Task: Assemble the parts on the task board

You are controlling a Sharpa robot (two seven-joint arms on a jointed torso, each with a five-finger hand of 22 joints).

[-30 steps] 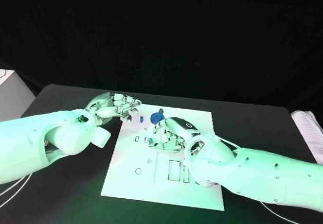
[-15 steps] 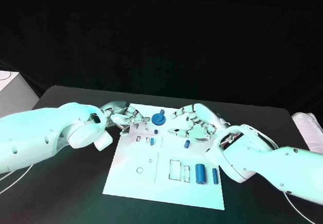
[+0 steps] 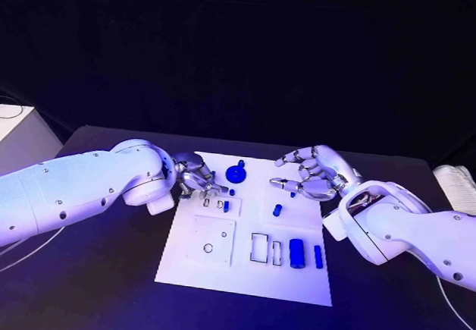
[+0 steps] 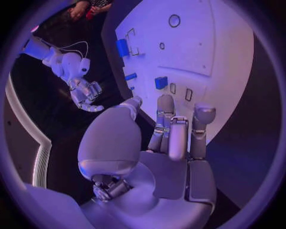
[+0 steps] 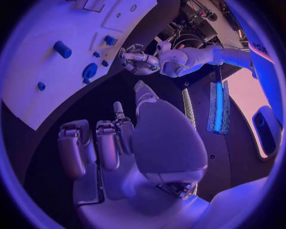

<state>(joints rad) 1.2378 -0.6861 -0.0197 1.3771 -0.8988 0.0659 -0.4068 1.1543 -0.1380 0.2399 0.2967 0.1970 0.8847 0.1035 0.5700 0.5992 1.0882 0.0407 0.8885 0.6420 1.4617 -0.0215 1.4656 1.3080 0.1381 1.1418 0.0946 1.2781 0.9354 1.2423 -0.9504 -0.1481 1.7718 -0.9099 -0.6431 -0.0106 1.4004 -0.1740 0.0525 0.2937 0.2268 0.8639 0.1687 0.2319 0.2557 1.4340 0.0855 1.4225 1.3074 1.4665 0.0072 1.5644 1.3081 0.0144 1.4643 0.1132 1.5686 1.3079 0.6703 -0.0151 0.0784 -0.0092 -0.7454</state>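
**Both hands up at the far end of the board, nothing in either**

I've got the left hand [image 3: 194, 179] sitting at the upper left corner of the task board [image 3: 242, 275], fingers partly open. From my left wrist camera the fingers [image 4: 178, 136] are apart with nothing between them, so I read that hand as partly open and empty. It hangs over the board's left edge, just beside two small upright parts [image 3: 225, 206].

Over on the other side, the right hand [image 3: 312, 175] is at the board's upper right corner, fingers bent but apart, palm turned toward the board. My right wrist camera shows the fingers [image 5: 107, 145] loosely spread with no part in them; I call it empty and open.

Between the two hands, in the upper middle of the head view, a round blue part [image 3: 237, 173] stands on the board. A small blue peg [image 3: 277, 209] is right of centre, below the right hand and apart from it. Further down, in the lower right of the board, a thick blue cylinder [image 3: 298, 254] and a thinner blue bar [image 3: 318, 256] lie side by side, next to two rectangular slots [image 3: 259, 247]. A raised square panel [image 3: 213, 240] with a small hole sits left of those slots.
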